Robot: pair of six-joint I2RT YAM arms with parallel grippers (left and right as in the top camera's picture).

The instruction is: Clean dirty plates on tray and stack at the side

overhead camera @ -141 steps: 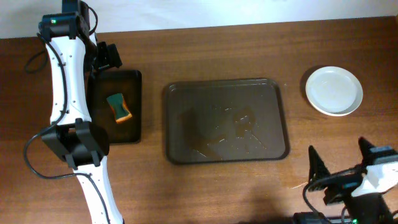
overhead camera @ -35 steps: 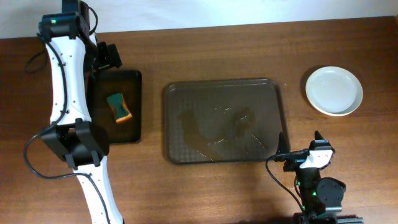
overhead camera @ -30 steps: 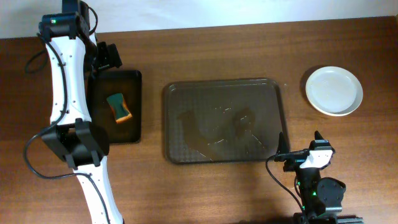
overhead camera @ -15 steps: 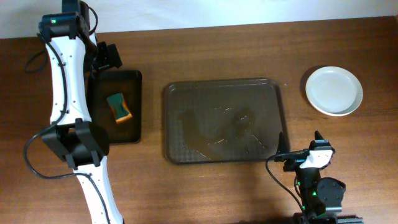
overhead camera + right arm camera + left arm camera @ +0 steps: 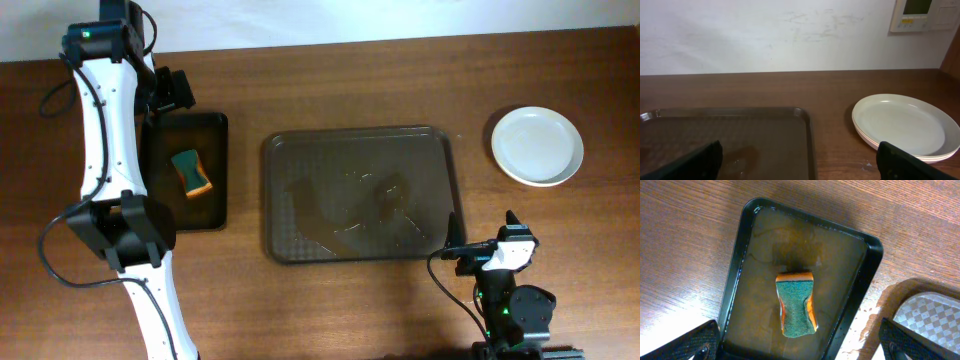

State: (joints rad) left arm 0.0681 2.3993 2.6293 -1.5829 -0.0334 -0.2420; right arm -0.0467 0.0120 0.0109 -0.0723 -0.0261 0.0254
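Tray [image 5: 360,150] cleared, plates [image 5: 537,146] stacked at 2 o'clock: we'd park L claw [image 5: 800,342] & R claw [image 5: 802,162], both open, w/o nudging them.

You will find no writing that can be read in any of the three views. The only thing that seems to carry markings is the pale wall panel [image 5: 922,15] at the top right of the right wrist view. It has a small greyish display and a row of faint marks below it, but these are too small and blurred for you to make out any letters or numbers.
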